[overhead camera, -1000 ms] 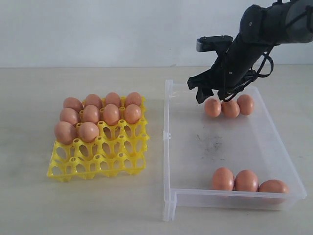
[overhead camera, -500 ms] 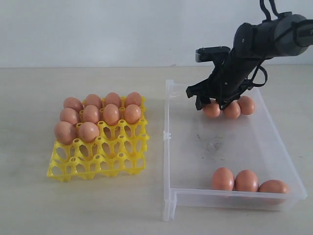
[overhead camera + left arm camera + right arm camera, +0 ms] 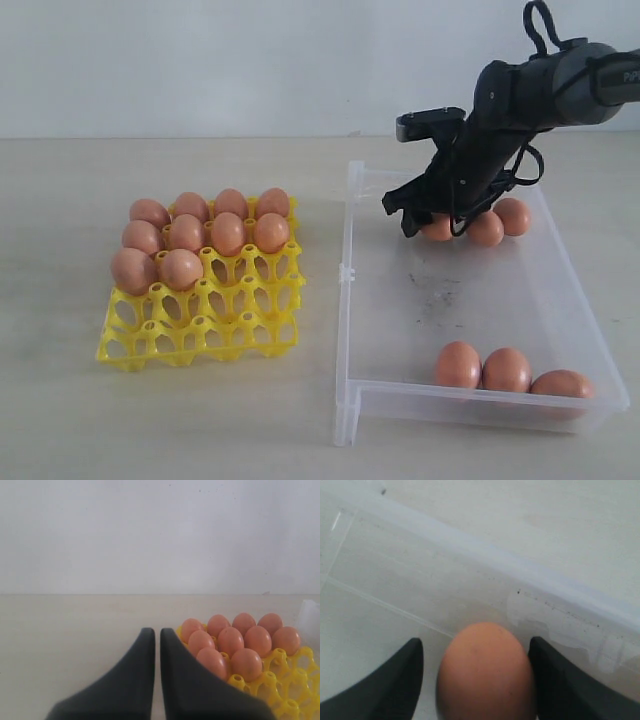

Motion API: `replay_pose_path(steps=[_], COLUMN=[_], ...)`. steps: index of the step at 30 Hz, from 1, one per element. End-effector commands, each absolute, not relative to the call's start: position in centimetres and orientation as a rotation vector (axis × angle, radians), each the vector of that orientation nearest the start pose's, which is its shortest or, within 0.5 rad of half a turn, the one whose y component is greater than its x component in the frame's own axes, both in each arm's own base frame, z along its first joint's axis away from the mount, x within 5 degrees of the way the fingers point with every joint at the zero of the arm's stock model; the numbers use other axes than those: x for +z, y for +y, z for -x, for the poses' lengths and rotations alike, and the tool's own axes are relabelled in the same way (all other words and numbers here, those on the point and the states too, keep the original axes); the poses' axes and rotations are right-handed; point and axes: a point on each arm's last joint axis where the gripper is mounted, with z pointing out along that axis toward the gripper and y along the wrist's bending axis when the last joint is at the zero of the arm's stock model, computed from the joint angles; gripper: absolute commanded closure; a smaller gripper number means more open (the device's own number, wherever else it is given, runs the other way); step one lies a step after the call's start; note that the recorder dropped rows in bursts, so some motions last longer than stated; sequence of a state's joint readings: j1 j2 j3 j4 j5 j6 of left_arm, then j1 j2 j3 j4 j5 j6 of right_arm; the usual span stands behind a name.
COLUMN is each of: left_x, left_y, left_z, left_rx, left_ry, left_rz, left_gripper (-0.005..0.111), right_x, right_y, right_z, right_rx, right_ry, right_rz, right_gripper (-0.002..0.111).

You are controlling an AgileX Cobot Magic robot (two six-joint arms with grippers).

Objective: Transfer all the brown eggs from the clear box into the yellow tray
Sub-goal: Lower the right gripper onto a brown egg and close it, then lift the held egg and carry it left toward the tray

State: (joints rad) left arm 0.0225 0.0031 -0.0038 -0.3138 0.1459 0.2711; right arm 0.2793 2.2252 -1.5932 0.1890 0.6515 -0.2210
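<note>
Beige tabletop (image 3: 200,430), white wall (image 3: 200,60) behind. Large clear plastic box (image 3: 345,330) holds six smooth orange-brown eggs (image 3: 508,369): three at the far end, three against the near wall. Right gripper (image 3: 436,224) is low over the far trio, fingers spread either side of one egg (image 3: 485,675), with a gap showing on one side. Bright yellow lattice egg tray (image 3: 200,340), beside the box, carries ten. Left gripper (image 3: 156,650) pressed together, near the tray.

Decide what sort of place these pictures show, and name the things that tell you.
Probably a robotics lab bench, not a kitchen: a pale table against a plain white wall, a black robot arm reaching into a clear box, and brown eggs in a yellow tray.
</note>
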Motion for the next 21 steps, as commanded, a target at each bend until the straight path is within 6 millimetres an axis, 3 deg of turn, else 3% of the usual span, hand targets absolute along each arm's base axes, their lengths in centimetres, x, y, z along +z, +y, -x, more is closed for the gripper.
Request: replay_pose_path(steps=[1,4,7,11,16,21], left_x=[20.2,20.2,20.2,20.2,20.2,20.2], left_y=[-0.2,-0.2,-0.2,-0.2,-0.2,-0.2], left_z=[-5.6,-5.6,-5.6,-5.6,-5.6,-5.6], left_rx=[-0.049,-0.049,-0.049,-0.049,-0.049,-0.049], left_ry=[1.608,1.608,1.608,1.608,1.608,1.608], left_rz=[0.024,0.024,0.024,0.024,0.024,0.024], left_gripper=[0.103,0.103,0.103,0.103,0.103,0.103], right_x=[12.9,12.9,12.9,12.9,13.3,15.3], right_y=[13.6,13.7,13.7,13.6,13.7,13.6], right_z=[-44.0,-44.0,-44.0,-44.0,-44.1,-43.8], right_rx=[0.185,0.185,0.185,0.186,0.189,0.207], right_ry=[2.722,2.718,2.718,2.725,2.706,2.602], right_rz=[0.604,0.603,0.599,0.602,0.590,0.530], right_gripper=[0.053,0.057,0.072,0.108,0.108,0.108])
